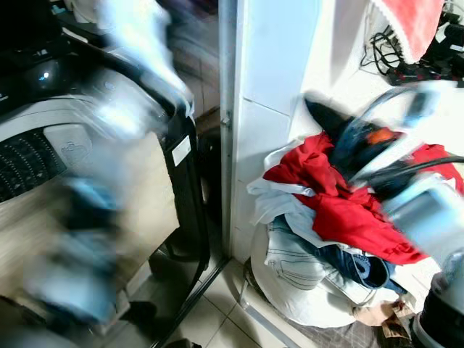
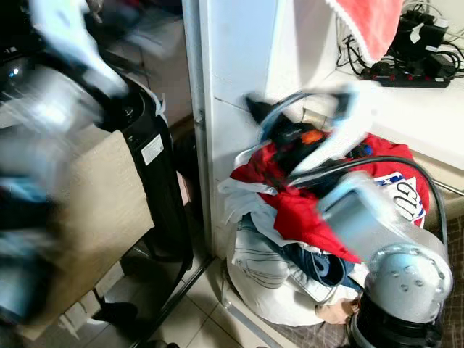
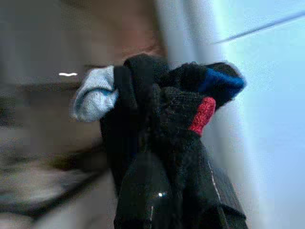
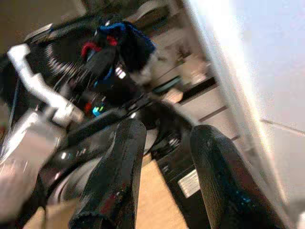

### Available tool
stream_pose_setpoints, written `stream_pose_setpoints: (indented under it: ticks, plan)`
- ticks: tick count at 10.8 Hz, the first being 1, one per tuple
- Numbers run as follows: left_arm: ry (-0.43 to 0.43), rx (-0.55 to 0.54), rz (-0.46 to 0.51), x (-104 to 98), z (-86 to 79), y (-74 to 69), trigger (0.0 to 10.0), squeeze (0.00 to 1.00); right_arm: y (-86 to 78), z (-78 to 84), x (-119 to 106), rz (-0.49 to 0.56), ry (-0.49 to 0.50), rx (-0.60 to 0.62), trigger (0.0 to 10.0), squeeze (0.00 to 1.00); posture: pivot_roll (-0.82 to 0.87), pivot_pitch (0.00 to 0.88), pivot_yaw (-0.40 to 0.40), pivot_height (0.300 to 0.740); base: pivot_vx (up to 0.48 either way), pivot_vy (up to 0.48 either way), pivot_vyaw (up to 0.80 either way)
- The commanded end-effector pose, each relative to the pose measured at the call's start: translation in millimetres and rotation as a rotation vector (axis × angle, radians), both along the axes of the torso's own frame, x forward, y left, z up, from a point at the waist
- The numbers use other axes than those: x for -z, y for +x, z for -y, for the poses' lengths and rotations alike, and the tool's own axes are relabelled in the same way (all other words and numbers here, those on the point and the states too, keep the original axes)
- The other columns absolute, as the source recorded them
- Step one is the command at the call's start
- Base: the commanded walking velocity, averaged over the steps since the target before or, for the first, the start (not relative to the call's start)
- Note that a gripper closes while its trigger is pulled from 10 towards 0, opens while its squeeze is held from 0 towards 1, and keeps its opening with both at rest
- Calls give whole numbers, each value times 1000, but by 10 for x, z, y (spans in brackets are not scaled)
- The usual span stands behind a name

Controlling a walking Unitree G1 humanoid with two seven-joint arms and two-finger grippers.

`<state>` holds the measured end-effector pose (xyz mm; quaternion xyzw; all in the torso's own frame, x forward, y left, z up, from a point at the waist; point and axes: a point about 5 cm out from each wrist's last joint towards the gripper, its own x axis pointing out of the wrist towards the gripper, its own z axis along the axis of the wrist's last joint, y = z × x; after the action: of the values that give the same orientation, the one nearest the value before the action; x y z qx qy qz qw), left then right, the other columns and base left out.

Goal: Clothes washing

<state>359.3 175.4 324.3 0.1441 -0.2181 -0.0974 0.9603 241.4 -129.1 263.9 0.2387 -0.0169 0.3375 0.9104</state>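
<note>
Left gripper, raised at the left over the washing machine, has its jaws clamped on dark socks. Right gripper jaws stand apart, empty, above the clothes pile in the white basket beside the wall

a laundry corner of a home is shown. a top-loading washing machine with a grey rim around a dark, ribbed drum is seen at the left, beside a white tiled wall edged with a metal strip. a white laundry basket, heaped with a red garment, blue jeans and white cloth, is set on a brown woven surface. a power strip with black cables is seen on a white ledge behind the heap.
</note>
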Motion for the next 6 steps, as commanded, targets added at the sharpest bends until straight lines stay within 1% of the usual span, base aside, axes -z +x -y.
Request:
stream_pose_setpoints:
  ticks: [1, 2, 3, 4, 5, 6]
  plan:
    - [65, -17, -56, 133, 56, 66, 0, 0, -25, -56, -15, 14, -37, -28, 10000, 0, -153, 0, 25, 740, 0, 0, 0]
    - [187, -253, -293, 473, -373, 252, 10000, 0, -4, -151, 103, -5, -237, -24, 10000, 0, -155, 0, 31, 740, 0, 0, 0]
    - [195, -319, -413, 668, -575, 290, 10000, 0, -2, -179, 157, 5, -325, -19, 10000, 0, -157, 0, 34, 740, 0, 0, 0]
    - [192, -439, -452, 758, -805, 301, 10000, 1000, -22, -205, 178, 32, -371, -30, 10000, 0, -161, 0, 38, 740, 0, 0, 0]
    - [199, -603, -471, 764, -1159, 236, 10000, 1000, -70, -210, 215, 39, -400, -47, 10000, 0, -168, 0, 43, 740, 0, 0, 0]
    - [190, -622, -481, 764, -1222, 221, 10000, 1000, -75, -206, 225, 39, -408, -48, 10000, 0, -170, 0, 42, 740, 0, 0, 0]
